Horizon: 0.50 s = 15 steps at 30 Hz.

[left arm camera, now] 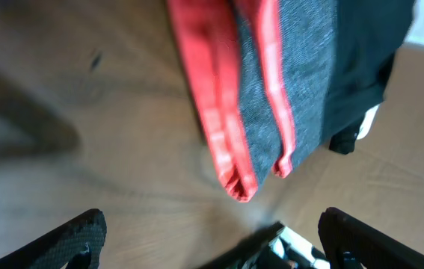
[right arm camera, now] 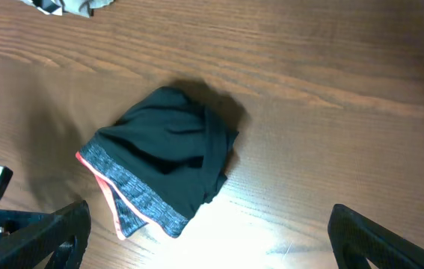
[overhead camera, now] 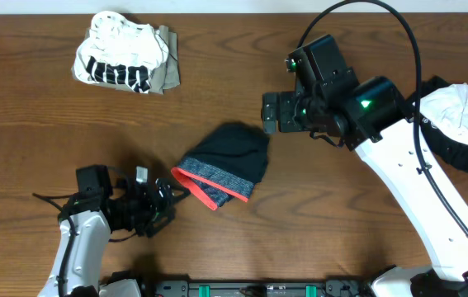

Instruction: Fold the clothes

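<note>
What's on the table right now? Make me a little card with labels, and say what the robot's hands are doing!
middle: black trousers, folded small, grey waistband edged red-orange at the front
far left pile: white top with black print, bunched with an olive piece
right edge: white and black garment, crumpled, partly hidden by the right arm
left gripper: open, empty, just short of the waistband
right gripper: open, empty, near the trousers' far corner

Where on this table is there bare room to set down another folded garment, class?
Free: the table between the printed top and the right gripper; the stretch right of the folded trousers. Crowded: around the trousers by the left gripper; the right-edge clothes pile.
</note>
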Tool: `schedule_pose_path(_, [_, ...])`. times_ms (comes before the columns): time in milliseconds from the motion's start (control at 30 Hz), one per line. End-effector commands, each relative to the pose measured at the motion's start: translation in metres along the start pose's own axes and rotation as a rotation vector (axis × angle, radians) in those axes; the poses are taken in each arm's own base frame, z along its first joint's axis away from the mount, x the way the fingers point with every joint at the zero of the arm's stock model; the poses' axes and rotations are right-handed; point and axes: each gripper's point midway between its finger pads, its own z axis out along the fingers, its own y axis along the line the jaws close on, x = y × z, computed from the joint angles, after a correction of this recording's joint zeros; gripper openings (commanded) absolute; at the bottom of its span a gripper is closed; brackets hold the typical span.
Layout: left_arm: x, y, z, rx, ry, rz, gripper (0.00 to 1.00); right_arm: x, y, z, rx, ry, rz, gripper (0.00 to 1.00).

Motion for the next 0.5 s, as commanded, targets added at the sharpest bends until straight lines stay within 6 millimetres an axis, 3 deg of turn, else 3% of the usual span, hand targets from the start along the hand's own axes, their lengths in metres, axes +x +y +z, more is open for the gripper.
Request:
schedule_pose_path(0, [-0.002, -0.015, 0.004, 0.042, 0.006, 0.012, 0.92, -0.003, -0.004, 0.004, 0.012, -0.004, -0.03, 0.99])
schedule_pose_path(167, [-0.008, -0.029, 0.02, 0.023, -0.012, 0.022, 0.93, -0.012, -0.023, 0.014, 0.118, -0.026, -0.037, 0.98])
schedule_pose_path(333, [-0.009, -0.034, 0.034, -0.032, -0.038, 0.037, 0.93, -0.026, -0.047, 0.04, 0.186, -0.019, -0.023, 0.75])
schedule_pose_path(467, [-0.012, -0.024, 0.038, -0.103, -0.079, 0.025, 0.92, -0.034, -0.046, 0.073, 0.128, 0.014, -0.065, 0.57])
